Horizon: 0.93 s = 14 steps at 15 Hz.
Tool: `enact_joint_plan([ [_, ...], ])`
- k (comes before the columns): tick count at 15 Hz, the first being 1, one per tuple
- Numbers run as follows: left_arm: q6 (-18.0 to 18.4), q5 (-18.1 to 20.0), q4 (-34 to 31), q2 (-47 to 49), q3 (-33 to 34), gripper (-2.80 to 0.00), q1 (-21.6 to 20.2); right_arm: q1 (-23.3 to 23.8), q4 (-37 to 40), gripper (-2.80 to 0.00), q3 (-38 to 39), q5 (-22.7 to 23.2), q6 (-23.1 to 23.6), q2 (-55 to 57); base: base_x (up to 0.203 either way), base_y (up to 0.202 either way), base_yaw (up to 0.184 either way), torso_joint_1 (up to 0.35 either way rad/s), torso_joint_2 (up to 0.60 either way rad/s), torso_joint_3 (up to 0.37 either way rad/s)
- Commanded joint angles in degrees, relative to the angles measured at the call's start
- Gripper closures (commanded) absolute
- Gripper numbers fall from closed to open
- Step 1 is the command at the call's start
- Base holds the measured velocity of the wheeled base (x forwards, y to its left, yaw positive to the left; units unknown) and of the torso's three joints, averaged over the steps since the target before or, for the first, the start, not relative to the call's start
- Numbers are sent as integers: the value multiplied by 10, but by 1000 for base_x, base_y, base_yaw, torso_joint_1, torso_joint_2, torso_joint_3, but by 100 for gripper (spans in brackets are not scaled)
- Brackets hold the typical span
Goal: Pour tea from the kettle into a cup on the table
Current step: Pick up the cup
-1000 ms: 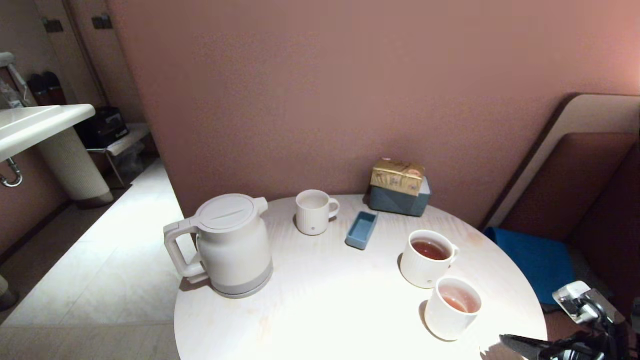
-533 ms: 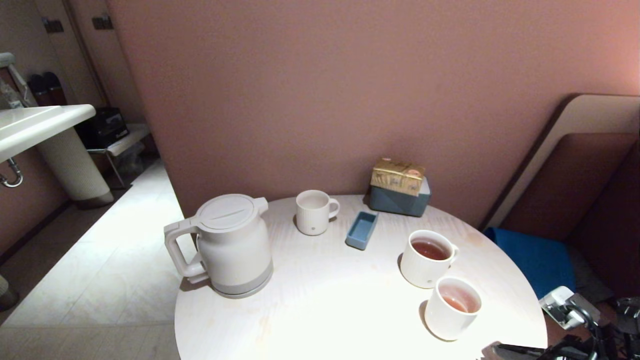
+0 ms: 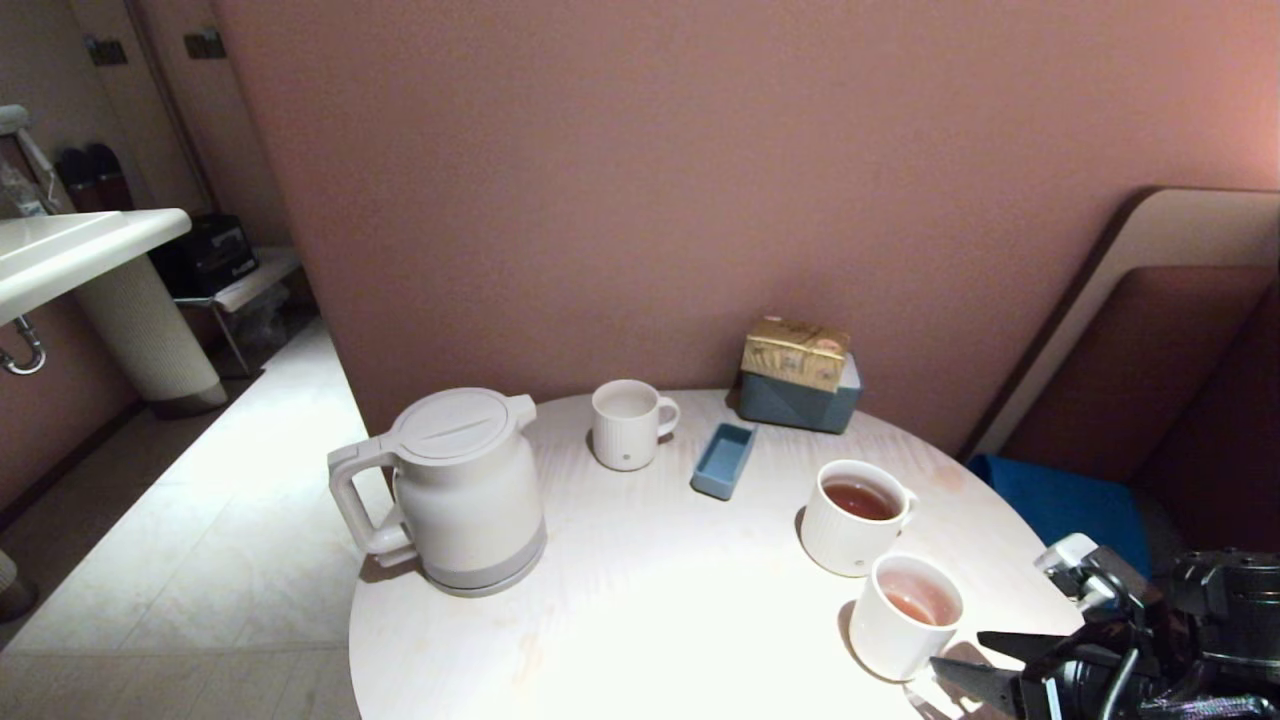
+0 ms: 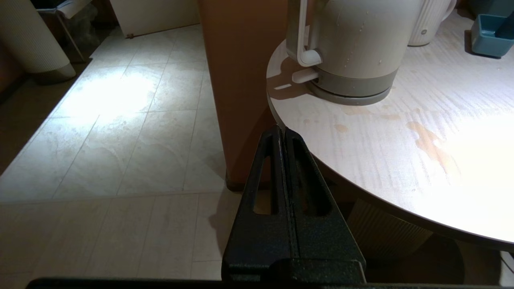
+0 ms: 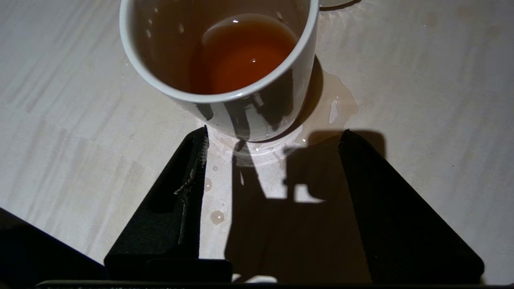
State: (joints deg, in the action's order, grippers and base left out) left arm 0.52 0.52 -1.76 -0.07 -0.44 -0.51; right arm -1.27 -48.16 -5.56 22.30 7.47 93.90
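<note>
Pale whitish wood grain covers the round table [image 3: 640, 620], whose near edge is cut off by the bottom of the head view. On its left side stands the cream-white kettle [image 3: 463, 490], upright, lid on, handle turned to the left; the left wrist view shows only its lower body and grey base band. The small plain white cup [image 3: 903, 617] sits at the near right of the table, holding a shallow pool of reddish-brown tea [image 5: 241, 56]. Just beyond it, and apart from it, is a wider white mug [image 3: 853, 517] filled higher with tea. A ribbed white mug [image 3: 628, 423] stands at the far side with a small blue tray [image 3: 723, 460] to its right, and a tissue box [image 3: 798, 388] sits against the wall.

The right gripper [image 3: 985, 665] hangs at the near right edge of the table, just beside the cup and not touching it, its two black fingers [image 5: 176, 200] spread wide apart and empty; much of the arm is cut off by the frame. A wet patch [image 5: 337, 104] lies on the table around the cup's base. The left gripper [image 4: 283, 134] is outside the head view; its own camera shows it off the table's left edge, fingers pressed together on nothing.
</note>
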Motion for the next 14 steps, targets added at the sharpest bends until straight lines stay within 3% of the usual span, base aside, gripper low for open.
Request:
enact_joint_plan([
  [1,0,0,0,1,0,0,0,-3,-6,-280,-13,1,3,41,0,0,0,0,0,0],
  [7,0,0,0,1,0,0,0,-55,-7,-280,-33,0,1,61,0,0,0,0,0,0],
  [14,0,0,0,1,0,0,0,-58,-7,-280,-92,-1,-3,112,0,0,0,0,0,0],
])
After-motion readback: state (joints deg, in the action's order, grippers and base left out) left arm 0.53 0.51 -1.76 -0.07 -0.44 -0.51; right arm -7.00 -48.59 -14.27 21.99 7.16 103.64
